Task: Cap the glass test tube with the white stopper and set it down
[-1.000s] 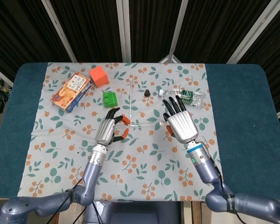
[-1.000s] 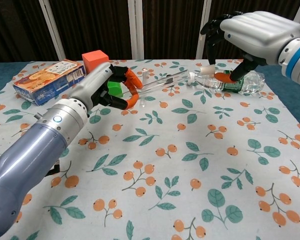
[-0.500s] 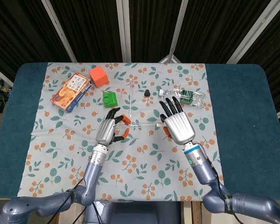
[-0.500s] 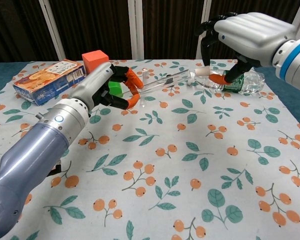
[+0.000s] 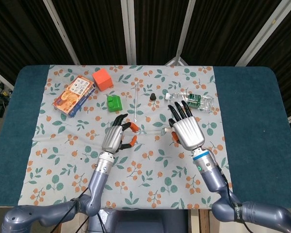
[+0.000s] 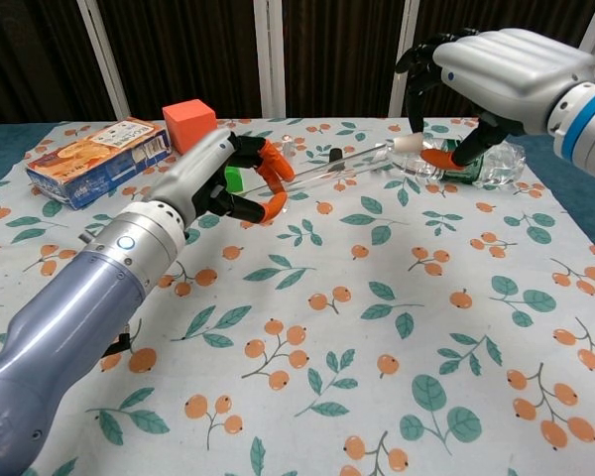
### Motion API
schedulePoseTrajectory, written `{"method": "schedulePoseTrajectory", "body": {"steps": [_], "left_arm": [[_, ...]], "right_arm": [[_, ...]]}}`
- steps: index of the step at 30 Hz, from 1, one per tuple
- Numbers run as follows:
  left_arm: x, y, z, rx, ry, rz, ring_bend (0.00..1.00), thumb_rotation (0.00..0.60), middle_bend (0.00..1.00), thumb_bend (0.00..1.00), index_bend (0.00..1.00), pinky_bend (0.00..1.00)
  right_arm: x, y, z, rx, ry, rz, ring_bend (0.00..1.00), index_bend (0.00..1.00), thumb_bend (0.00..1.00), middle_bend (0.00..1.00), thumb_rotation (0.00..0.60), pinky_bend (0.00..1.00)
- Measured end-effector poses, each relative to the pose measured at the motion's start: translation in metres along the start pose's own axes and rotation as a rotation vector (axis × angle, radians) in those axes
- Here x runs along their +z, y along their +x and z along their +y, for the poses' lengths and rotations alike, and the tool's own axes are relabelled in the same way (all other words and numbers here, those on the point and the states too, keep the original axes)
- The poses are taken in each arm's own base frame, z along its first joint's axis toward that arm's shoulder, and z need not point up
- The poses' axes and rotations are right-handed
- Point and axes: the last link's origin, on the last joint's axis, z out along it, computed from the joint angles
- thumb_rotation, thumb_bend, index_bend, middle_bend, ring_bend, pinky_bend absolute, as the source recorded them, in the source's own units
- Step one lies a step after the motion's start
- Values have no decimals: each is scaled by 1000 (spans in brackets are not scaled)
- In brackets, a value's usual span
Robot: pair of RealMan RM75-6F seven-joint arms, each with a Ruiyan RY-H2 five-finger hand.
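Note:
My left hand (image 5: 115, 138) (image 6: 216, 177) pinches one end of the glass test tube (image 6: 332, 166) (image 5: 150, 131) between its orange fingertips. The tube hangs above the cloth, nearly level, its open end pointing at my right hand (image 5: 186, 130) (image 6: 506, 61). That hand pinches the white stopper (image 6: 409, 144) between thumb and a finger, just off the tube's mouth. I cannot tell whether stopper and tube touch. In the head view the right hand hides most of the stopper.
On the flowered cloth (image 5: 150, 174) lie a second thin glass tube (image 5: 136, 99), a small black cap (image 5: 153, 96), a green block (image 5: 114, 102), an orange cube (image 5: 102, 78), a snack box (image 5: 73, 94) and a plastic bottle (image 5: 191, 100) behind my right hand.
My left hand has shifted right and tilted, carrying the tube's open end closer to the stopper. The right hand moved left, then came back a little.

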Motion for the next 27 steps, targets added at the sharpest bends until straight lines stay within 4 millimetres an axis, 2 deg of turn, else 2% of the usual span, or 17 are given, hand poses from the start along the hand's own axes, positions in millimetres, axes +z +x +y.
{"method": "schedulePoseTrajectory", "body": {"steps": [27], "left_arm": [[1, 0, -1, -4, 12, 8, 85, 600, 480, 683, 553, 15]], "right_arm": [[-1, 1, -3, 4, -3, -4, 56, 588, 441, 153, 600, 0]]}}
